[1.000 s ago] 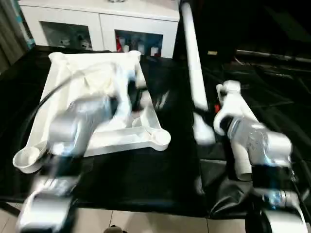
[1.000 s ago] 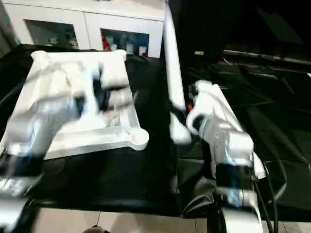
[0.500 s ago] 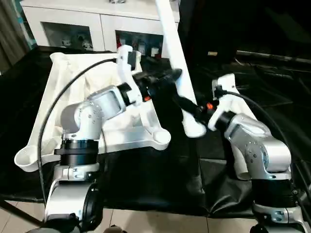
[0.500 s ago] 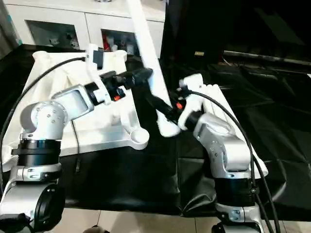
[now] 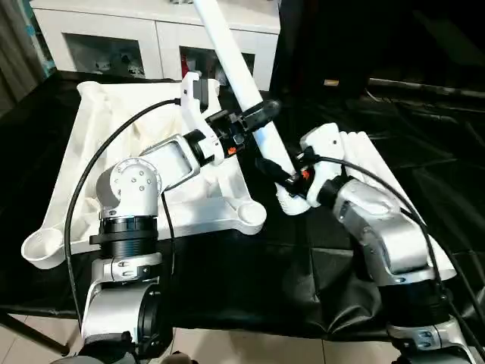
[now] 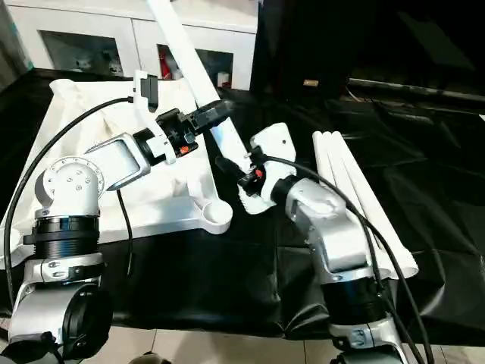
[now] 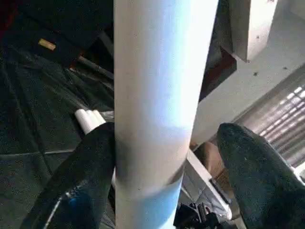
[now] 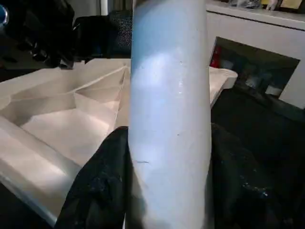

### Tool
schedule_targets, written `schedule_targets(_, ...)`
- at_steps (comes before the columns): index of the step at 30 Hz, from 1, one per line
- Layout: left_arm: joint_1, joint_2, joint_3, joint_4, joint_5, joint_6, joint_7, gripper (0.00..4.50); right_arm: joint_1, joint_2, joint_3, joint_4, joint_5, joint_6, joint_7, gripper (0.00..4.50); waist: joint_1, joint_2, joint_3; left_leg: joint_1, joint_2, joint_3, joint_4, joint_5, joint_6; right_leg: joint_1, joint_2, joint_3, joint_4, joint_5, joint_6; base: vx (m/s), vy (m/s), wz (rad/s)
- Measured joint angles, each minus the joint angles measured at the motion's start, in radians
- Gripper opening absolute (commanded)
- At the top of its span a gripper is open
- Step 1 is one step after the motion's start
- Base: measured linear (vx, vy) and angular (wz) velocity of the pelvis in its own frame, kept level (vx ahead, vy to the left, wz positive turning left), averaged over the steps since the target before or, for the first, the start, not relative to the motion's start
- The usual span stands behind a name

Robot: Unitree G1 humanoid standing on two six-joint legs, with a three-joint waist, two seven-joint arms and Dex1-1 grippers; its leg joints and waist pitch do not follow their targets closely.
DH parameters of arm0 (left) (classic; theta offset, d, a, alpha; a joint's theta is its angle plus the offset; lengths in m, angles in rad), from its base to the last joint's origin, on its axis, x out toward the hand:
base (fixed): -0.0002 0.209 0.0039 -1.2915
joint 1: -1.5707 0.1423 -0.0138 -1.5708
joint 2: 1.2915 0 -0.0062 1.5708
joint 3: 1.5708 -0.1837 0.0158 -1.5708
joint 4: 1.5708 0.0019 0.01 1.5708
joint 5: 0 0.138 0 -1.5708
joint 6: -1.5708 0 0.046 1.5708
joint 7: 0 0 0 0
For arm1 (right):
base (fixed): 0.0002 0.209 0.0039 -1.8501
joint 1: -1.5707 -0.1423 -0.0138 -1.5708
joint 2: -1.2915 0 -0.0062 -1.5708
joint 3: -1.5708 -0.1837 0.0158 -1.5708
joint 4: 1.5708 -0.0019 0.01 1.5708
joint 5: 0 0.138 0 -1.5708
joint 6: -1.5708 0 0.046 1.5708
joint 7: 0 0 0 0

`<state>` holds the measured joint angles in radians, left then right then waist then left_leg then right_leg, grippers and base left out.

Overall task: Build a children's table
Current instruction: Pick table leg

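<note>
Since half a second ago the leg point(image 5: 242, 83) has tipped further toward the left, and the left gripper point(image 5: 260, 111) has closed in around its middle. Its jaws are partly open: one finger point(image 7: 90, 181) touches the leg, the other stands off from it. The right gripper point(image 5: 274, 171) has its jaws clamped on the leg near its thick lower end, which hangs just above the black worktop point(image 5: 227, 265). Beside it lies the upturned top point(image 5: 91, 144), its near corner socket point(image 5: 250, 216) close to the leg's end. Three spare legs point(image 6: 356, 189) lie behind the right arm. A white cabinet point(image 5: 151, 34) stands beyond the worktop.
</note>
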<state>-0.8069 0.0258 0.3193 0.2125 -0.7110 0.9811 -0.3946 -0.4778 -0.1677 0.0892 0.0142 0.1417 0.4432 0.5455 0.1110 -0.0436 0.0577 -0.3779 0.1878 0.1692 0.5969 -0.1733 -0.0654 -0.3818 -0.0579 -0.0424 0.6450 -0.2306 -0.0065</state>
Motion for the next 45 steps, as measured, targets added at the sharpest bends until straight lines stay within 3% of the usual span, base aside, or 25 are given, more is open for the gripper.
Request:
schedule_targets(13, 0.000, 0.000, -0.013, 0.001, 0.022, -0.034, 0.030, 2.46, -0.024, 0.011, 0.010, 0.029, -0.018, -0.021, -0.025, 1.87, 0.000, 0.000, 0.000, 0.000, 0.000, 0.000, 0.000, 0.000, 0.000, 0.000, 0.000, 0.000, 0.000, 0.000, 0.000, 0.000, 0.000, 0.00)
schedule_targets(14, 0.000, -0.001, -0.013, 0.001, 0.022, -0.037, 0.030, 2.21, -0.024, 0.011, 0.011, 0.029, -0.019, -0.022, -0.027, 1.87, 0.000, 0.000, 0.000, -0.001, 0.000, 0.000, 0.000, 0.000, 0.000, 0.000, 0.000, 0.000, 0.000, 0.000, 0.000, 0.000, 0.000, 0.00)
schedule_targets(17, 0.000, -0.001, -0.017, 0.002, 0.031, -0.045, 0.030, 2.02, -0.024, 0.011, 0.015, 0.029, -0.019, -0.024, -0.033, 1.87, 0.000, 0.000, 0.000, -0.001, 0.000, 0.000, 0.000, 0.000, 0.000, 0.000, 0.000, 0.000, 0.000, 0.000, 0.000, 0.000, 0.000, 0.00)
schedule_targets(26, 0.000, -0.013, -0.020, 0.005, 0.037, -0.063, 0.030, 1.88, -0.024, 0.003, 0.018, 0.029, -0.019, -0.029, -0.025, 1.87, 0.000, 0.001, 0.000, -0.001, 0.000, 0.000, 0.000, 0.000, 0.000, 0.000, 0.000, 0.000, -0.001, 0.000, 0.000, 0.000, 0.000, 0.00)
schedule_targets(27, 0.000, -0.014, -0.020, 0.005, 0.037, -0.065, 0.030, 1.88, -0.024, 0.002, 0.018, 0.029, -0.019, -0.030, -0.025, 2.43, 0.000, 0.001, 0.000, -0.001, 0.000, 0.000, 0.000, 0.000, 0.000, 0.000, 0.000, 0.000, -0.001, 0.000, 0.000, 0.000, 0.000, 0.00)
schedule_targets(29, 0.000, -0.014, -0.024, 0.005, 0.038, -0.071, 0.030, 1.88, -0.024, 0.007, 0.016, 0.028, -0.014, -0.030, -0.019, 2.57, -0.001, 0.001, 0.000, -0.001, 0.000, 0.000, 0.000, 0.000, 0.000, 0.000, 0.000, 0.000, -0.001, 0.000, 0.000, 0.000, 0.000, 0.00)
schedule_targets(38, 0.000, 0.023, -0.086, 0.006, 0.063, -0.097, -0.028, 1.86, -0.027, -0.004, -0.008, 0.025, 0.075, 0.014, 0.050, 3.42, -0.001, 0.001, 0.001, -0.001, 0.000, 0.000, -0.001, 0.000, 0.000, -0.001, 0.000, 0.000, -0.002, 0.000, 0.000, 0.000, 0.000, 0.00)
schedule_targets(45, -0.012, 0.086, -0.140, 0.036, 0.083, -0.108, -0.093, 1.86, -0.107, -0.099, -0.144, -0.004, 0.250, 0.178, 0.133, 3.43, 0.001, 0.004, 0.002, -0.002, 0.000, 0.000, -0.001, 0.000, 0.000, -0.001, 0.000, 0.000, -0.003, 0.001, 0.001, 0.000, 0.000, 0.00)
